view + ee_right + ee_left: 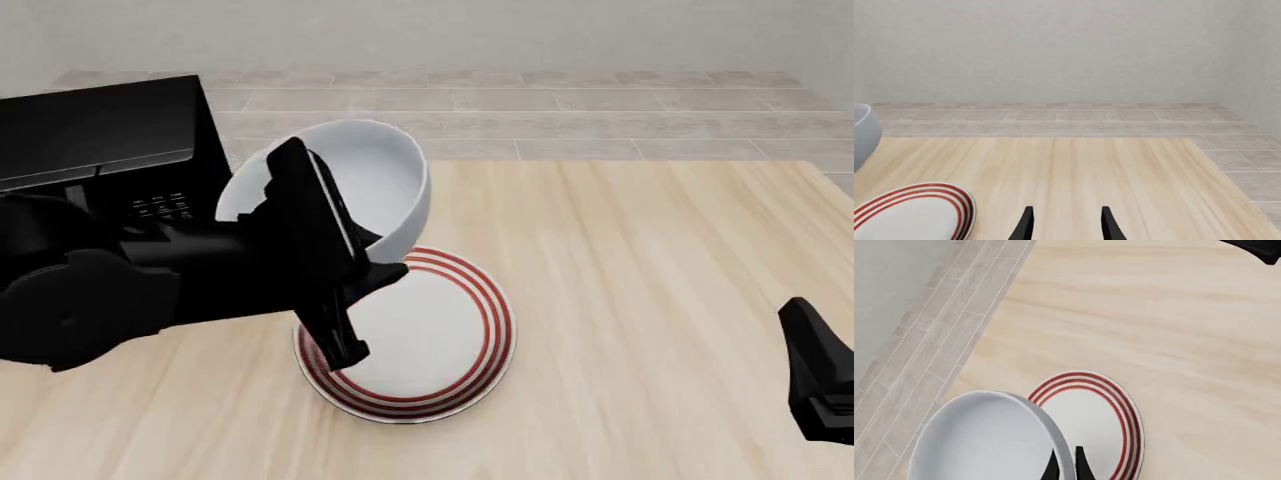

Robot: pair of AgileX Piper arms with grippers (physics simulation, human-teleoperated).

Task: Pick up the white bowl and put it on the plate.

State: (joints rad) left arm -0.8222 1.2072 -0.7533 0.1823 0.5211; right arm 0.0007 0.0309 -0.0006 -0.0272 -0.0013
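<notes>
The white bowl hangs tilted in the air over the far-left part of the plate, a flat white disc with red rings lying on the wooden table. My left gripper is shut on the bowl's rim. In the left wrist view its fingers pinch the rim of the bowl, with the plate beneath and beside it. My right gripper is open and holds nothing, standing to the right of the plate. The bowl shows at that view's edge.
A black box with a keypad stands at the table's back left, behind my left arm. The right arm sits near the front right corner. Tiled floor lies beyond the table's far edge.
</notes>
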